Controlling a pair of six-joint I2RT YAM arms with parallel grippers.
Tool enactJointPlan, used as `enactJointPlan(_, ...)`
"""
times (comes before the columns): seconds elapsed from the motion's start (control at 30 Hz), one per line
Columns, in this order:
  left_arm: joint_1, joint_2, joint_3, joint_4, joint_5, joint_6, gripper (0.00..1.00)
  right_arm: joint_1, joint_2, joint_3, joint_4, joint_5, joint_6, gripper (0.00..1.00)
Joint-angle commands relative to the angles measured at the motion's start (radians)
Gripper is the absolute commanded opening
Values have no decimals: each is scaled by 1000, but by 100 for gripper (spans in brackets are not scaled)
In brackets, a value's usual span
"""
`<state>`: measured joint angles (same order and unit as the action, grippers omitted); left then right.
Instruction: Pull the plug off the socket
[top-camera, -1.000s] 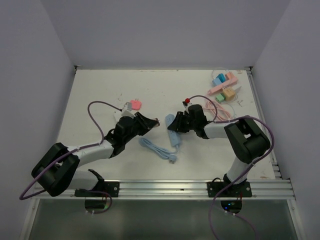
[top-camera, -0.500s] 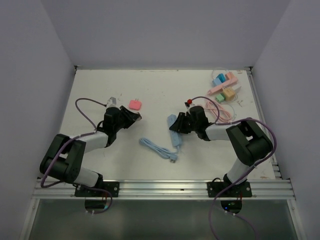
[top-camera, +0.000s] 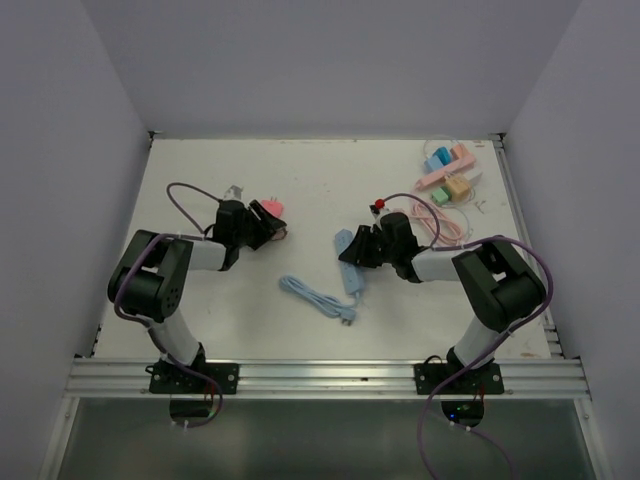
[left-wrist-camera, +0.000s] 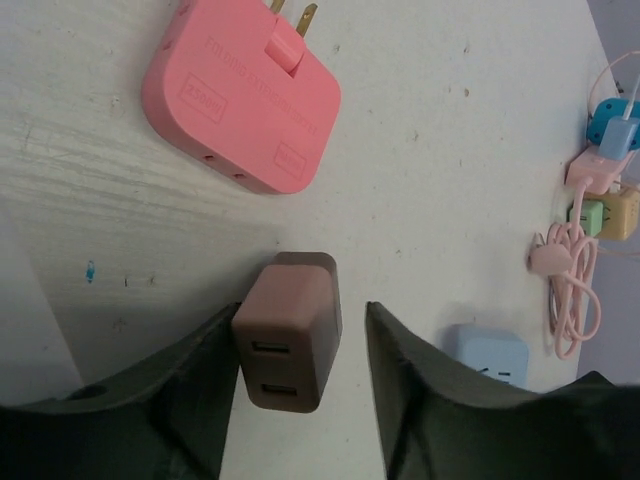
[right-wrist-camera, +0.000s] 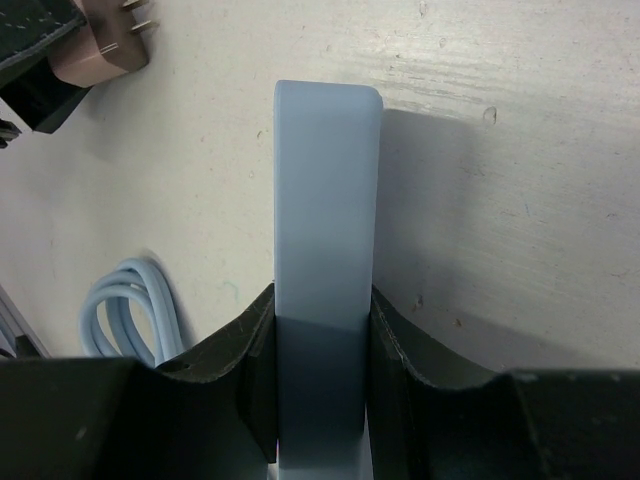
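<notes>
The brown plug is off the socket and sits on the table just below a pink adapter. My left gripper is open around it: the plug touches the left finger, and a gap shows at the right finger. The right wrist view catches the plug's prongs pointing right. The socket is a pale blue power strip at the table's middle. My right gripper is shut on its sides. From above, the left gripper lies well left of the right gripper.
The strip's blue cable lies coiled in front of it, toward the near edge. A heap of coloured adapters and a pink cord sits at the back right. White walls close the table on three sides.
My left arm has swung left and back from beside the strip, carrying the brown plug to the pink adapter. Its jaws have since parted. The right arm has stayed put.
</notes>
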<state>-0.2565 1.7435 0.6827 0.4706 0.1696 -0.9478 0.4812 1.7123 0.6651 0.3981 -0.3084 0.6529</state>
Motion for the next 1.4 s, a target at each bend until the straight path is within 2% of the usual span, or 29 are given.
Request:
enactJointPlan(0.0,13,-19,-6,16,1,24,62,-1,10,-47,-111,17,-76,0)
enactJointPlan(0.07,13,-53,-15,-9,-12,37,70,0,6,-50,-111,19,-79,0)
enactJointPlan(0.1,11,-70,-20,-38,-18,40,80,3,3,-51,-113,22,-85,0)
enactJointPlan(0.17,13,-129,-29,-67,-31,53,87,10,0,-50,-126,28,-90,0)
enactJointPlan(0.2,13,-154,-34,-107,-35,60,93,13,-12,-50,-130,34,-94,1)
enactJointPlan(0.27,13,-211,-35,-156,-44,82,97,33,-20,-38,-163,54,-114,9)
enactJointPlan(0.33,13,-310,-26,-249,-68,102,100,62,-45,-24,-195,75,-139,27)
enactJointPlan(0.37,13,-382,-12,-285,-77,130,100,75,-54,-4,-235,110,-150,42)
enactJointPlan(0.47,13,-519,29,-447,-140,205,100,131,-94,37,-318,202,-196,60)
enactJointPlan(0.5,13,-548,66,-554,-163,227,100,157,-101,47,-338,224,-217,69)
enactJointPlan(0.63,13,-696,129,-700,-301,351,99,204,-132,102,-421,268,-271,82)
enactJointPlan(0.67,13,-752,139,-719,-323,374,100,215,-143,111,-456,278,-280,89)
enactJointPlan(0.87,13,-945,77,-782,-472,497,100,306,-229,134,-557,417,-325,92)
enactJointPlan(1.1,13,-1042,40,-839,-484,564,100,399,-376,157,-654,509,-352,94)
enactJointPlan(1.27,13,-1087,12,-862,-556,620,100,497,-379,179,-691,502,-375,92)
enactJointPlan(1.37,13,-1130,-38,-813,-550,606,100,545,-329,200,-709,525,-386,92)
